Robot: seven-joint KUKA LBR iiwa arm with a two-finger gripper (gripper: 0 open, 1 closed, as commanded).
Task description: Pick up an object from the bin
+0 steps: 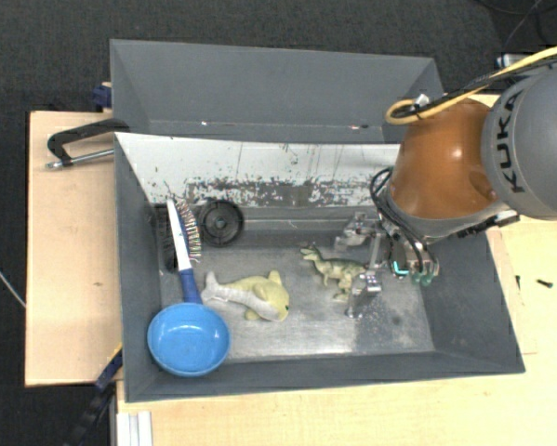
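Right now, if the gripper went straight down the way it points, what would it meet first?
Probably the small olive dinosaur toy, lying between the open fingers of the gripper at the right of the bin. Depth is unclear; the fingertips may reach bare floor beside it first.

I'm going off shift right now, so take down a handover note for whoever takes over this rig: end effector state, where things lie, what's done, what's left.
End effector: open, low over the right half of the bin, its fingers either side of the green toy dinosaur.
Dinosaur: lying on the bin floor, not lifted.
Others: pale yellow toy animal at centre, blue scoop in the near left corner, white-handled brush and black round part at far left.
Done: end effector set at the dinosaur.
Left: shut on it and lift it out.
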